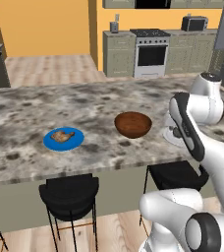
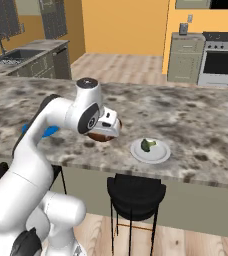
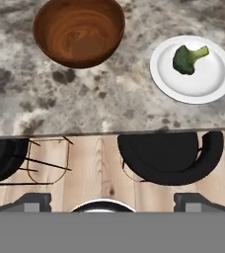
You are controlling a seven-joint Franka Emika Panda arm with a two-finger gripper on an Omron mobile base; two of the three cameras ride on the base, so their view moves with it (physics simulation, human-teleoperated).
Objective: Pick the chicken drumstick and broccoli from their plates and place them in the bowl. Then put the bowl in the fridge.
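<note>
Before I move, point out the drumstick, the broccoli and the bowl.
drumstick (image 1: 62, 136), left base view, middle of the meat on the blue plate.
broccoli (image 3: 185, 60), hand view, the floret head.
bowl (image 3: 79, 30), hand view, the inner bottom.

The gripper (image 3: 112, 202) hangs with jaws wide, holding nothing. Ahead to its left sits the bowl (image 3: 79, 30); ahead to its right, broccoli (image 3: 187, 58) on a white plate (image 3: 210, 81). A stool (image 3: 169, 159) is just ahead.
</note>
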